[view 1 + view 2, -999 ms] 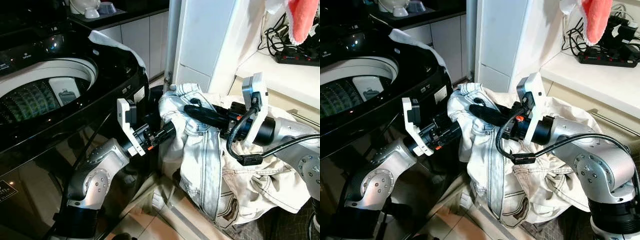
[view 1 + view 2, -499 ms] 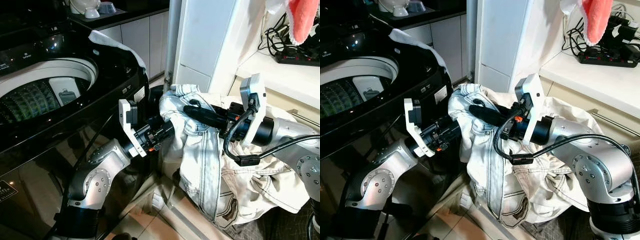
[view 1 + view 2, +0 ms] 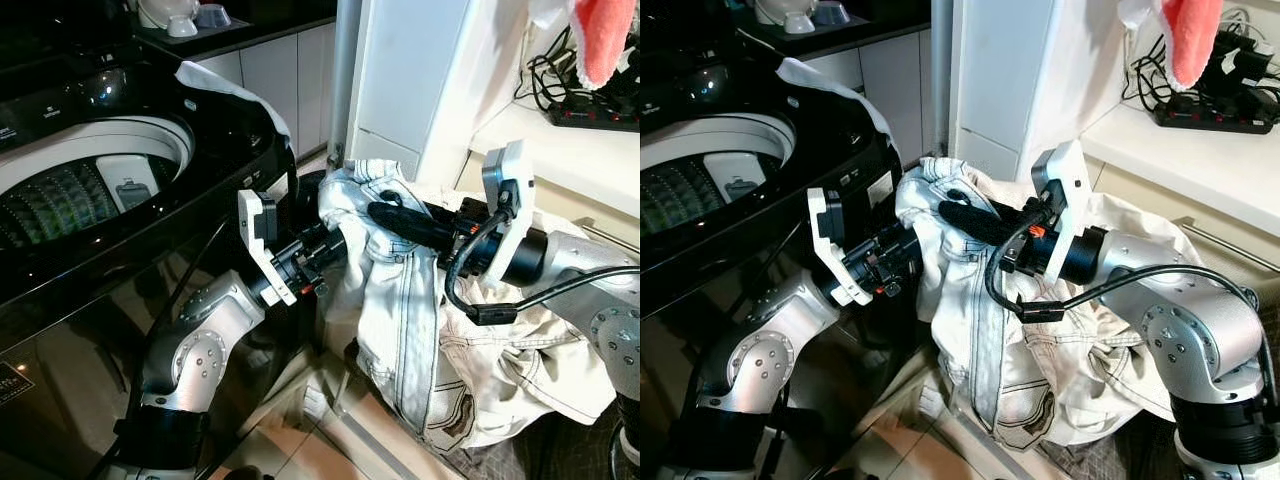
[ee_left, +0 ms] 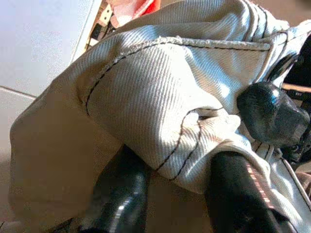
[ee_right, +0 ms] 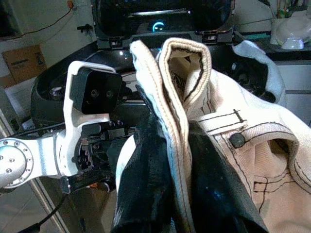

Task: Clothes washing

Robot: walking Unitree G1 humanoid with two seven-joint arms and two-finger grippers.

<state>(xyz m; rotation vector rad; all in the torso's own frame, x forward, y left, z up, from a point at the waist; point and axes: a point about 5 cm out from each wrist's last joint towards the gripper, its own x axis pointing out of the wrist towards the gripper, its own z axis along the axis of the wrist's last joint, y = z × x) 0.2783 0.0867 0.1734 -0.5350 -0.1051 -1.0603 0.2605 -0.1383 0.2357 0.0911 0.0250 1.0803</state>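
I had the right gripper point(image 3: 965, 215) clamped on the jeans point(image 3: 400, 300) waistband, the left gripper point(image 3: 335, 245) open astride the fold at nine o'clock, holding them beside the washer.

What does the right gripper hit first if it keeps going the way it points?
Likely the left gripper, which meets the same jeans from the other side. Beyond that sits the washer. Depth is hard to judge.

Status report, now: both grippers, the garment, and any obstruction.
Right gripper shut on the white jeans waistband. Left gripper pushed into the same fabric, fingers astride a fold. Jeans hang beside the open washing machine, not in its drum.
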